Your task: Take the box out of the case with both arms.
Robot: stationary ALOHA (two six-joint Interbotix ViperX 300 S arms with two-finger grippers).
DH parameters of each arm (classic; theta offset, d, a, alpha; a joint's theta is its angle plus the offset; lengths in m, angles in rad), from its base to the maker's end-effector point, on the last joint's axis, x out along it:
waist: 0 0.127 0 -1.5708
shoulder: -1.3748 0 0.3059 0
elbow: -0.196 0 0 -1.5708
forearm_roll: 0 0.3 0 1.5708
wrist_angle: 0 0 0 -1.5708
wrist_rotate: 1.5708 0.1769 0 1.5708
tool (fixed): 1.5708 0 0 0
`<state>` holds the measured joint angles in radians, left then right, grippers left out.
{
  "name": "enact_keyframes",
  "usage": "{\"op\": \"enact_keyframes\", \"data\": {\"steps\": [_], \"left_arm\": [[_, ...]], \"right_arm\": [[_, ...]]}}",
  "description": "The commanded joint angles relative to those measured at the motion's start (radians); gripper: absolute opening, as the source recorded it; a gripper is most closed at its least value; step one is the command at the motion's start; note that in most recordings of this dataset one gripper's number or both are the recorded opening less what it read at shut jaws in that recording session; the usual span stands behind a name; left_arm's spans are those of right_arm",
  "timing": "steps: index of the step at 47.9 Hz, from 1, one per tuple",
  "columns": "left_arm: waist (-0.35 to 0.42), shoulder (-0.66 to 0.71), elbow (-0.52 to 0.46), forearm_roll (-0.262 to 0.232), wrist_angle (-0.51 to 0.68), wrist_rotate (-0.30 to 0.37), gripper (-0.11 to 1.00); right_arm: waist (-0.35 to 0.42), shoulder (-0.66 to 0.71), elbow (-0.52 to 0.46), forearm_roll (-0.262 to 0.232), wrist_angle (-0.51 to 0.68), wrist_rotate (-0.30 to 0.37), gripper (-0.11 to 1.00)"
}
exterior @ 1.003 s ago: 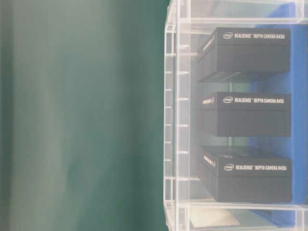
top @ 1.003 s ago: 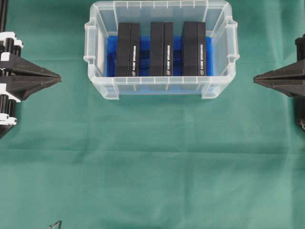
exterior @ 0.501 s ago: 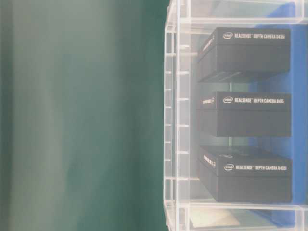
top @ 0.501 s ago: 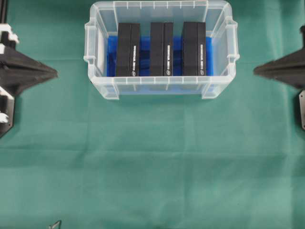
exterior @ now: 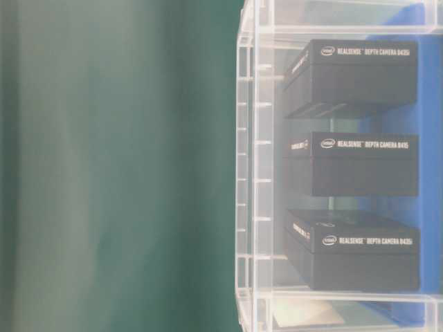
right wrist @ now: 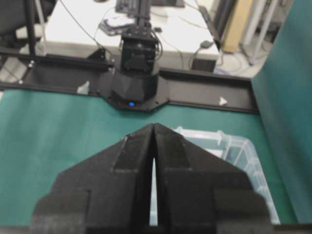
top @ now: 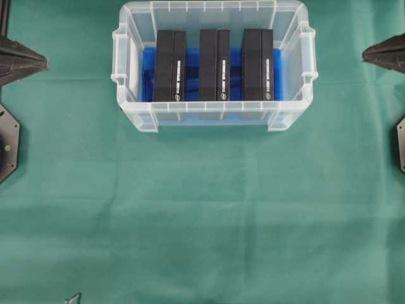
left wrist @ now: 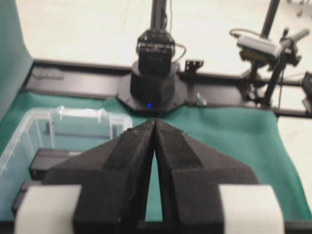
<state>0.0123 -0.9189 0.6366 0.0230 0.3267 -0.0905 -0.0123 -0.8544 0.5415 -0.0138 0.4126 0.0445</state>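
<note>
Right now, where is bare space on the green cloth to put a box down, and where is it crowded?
The green cloth in front of the case is bare across its width. Narrower bare strips lie between the case and the left gripper, and between the case and the right gripper. Inside the case it is crowded: three black boxes with slim gaps.

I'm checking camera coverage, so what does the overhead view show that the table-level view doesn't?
Only the overhead view shows both tools, shut and empty: the left tool and the right tool, each at the picture's edge, apart from the case. It also shows the case's whole outline. Only the table-level view shows the white lettering on the box sides, seen through the clear wall. Both show three black boxes side by side on the blue sheet, and the green cloth.
</note>
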Motion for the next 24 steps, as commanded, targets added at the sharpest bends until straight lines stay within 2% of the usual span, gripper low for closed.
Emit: {"op": "enact_keyframes", "data": {"steps": [1,5,10,15,24], "left_arm": [[-0.005,0.034,-0.043,0.003,0.049,-0.003,0.01],[-0.023,0.058,-0.057,0.003,0.117,-0.005,0.01],[-0.048,0.097,-0.086,0.003,0.255,-0.012,0.01],[-0.069,0.13,-0.123,0.002,0.414,-0.04,0.01],[-0.086,0.187,-0.192,0.003,0.741,-0.126,0.01]], "right_arm": [[-0.002,0.003,-0.029,0.002,0.051,0.009,0.01],[-0.002,0.005,-0.035,0.003,0.137,0.038,0.01],[-0.002,0.014,-0.052,0.003,0.296,0.101,0.01],[-0.002,0.035,-0.083,0.002,0.535,0.161,0.01],[-0.002,0.089,-0.124,0.0,0.93,0.218,0.01]]}}
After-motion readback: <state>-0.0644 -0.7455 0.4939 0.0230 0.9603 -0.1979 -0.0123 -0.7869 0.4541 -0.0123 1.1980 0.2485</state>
